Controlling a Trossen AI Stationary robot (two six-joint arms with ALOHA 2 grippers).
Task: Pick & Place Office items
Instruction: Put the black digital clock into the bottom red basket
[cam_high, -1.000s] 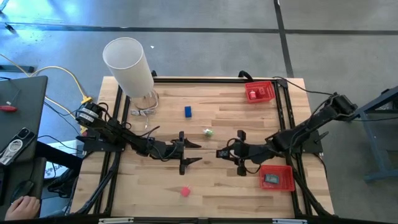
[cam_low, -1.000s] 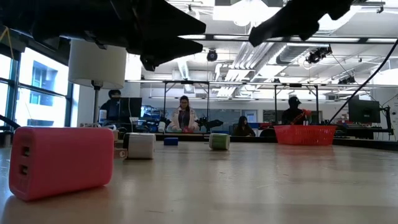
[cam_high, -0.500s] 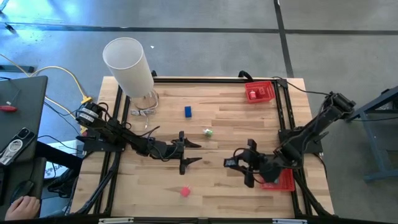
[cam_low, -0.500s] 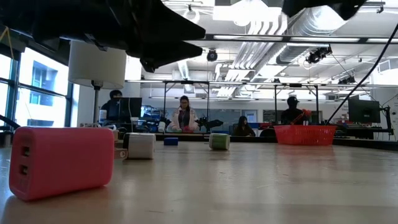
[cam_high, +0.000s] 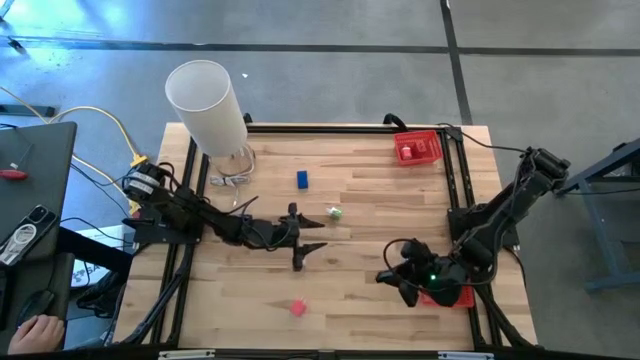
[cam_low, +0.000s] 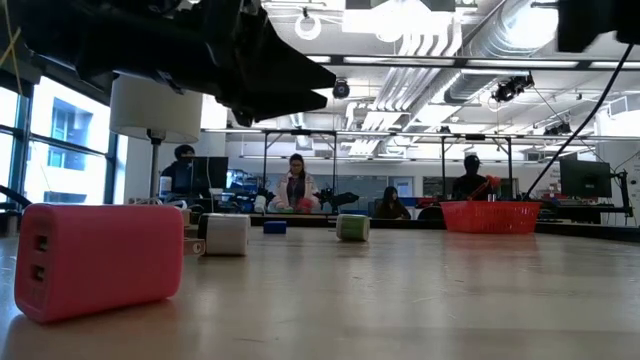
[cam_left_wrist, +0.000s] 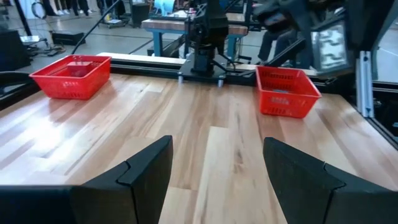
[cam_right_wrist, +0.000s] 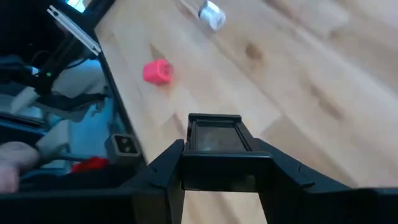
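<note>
No text, label, brand, number or sign can be read in any view. A square black-and-white patterned tag (cam_left_wrist: 328, 42) shows on the arm above the near red tray, but its marks cannot be made out.

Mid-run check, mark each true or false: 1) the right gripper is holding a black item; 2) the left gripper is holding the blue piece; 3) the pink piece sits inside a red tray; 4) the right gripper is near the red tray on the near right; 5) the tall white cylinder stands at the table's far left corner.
1) True: the right gripper is shut on a black item.
2) False: the left gripper is open and empty; the blue piece lies on the table apart from it.
3) False: the pink piece lies on bare wood.
4) True: it is beside that red tray.
5) True: white cylinder.
</note>
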